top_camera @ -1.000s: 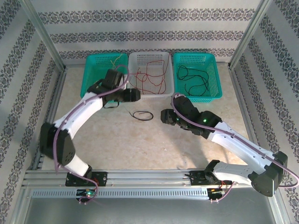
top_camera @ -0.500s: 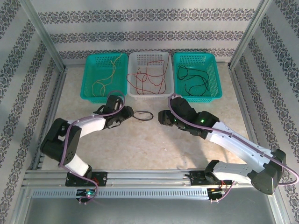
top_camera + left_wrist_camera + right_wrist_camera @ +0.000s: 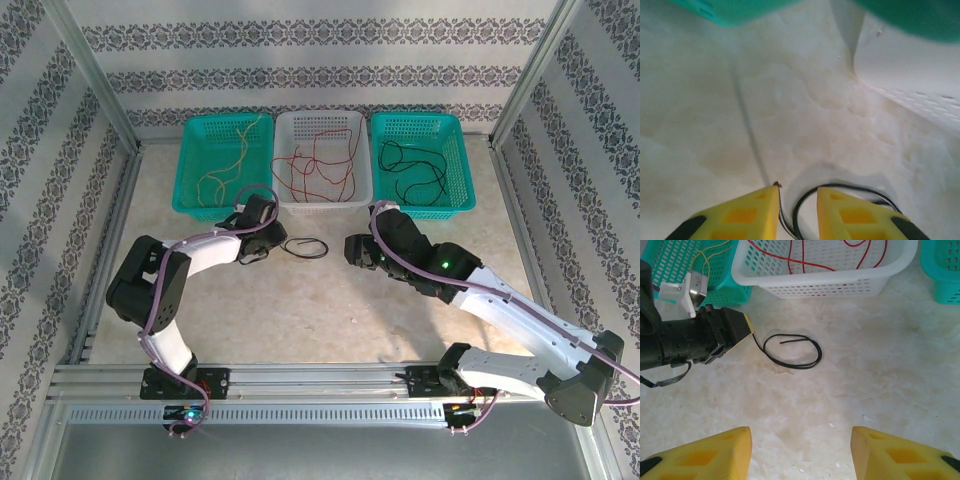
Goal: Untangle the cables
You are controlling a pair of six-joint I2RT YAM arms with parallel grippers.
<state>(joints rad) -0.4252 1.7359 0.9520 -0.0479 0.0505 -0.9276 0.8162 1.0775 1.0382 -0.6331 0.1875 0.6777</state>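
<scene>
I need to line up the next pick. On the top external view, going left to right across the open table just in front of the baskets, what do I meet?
left gripper → black cable, lying in a loose loop → right gripper

a robot test cell in a lab: aluminium frame posts (image 3: 92, 75), patterned panels (image 3: 300, 75) walling in a pale tabletop (image 3: 300, 310), two arms (image 3: 500, 300) bolted to a rail (image 3: 320, 380) at its edge.
</scene>
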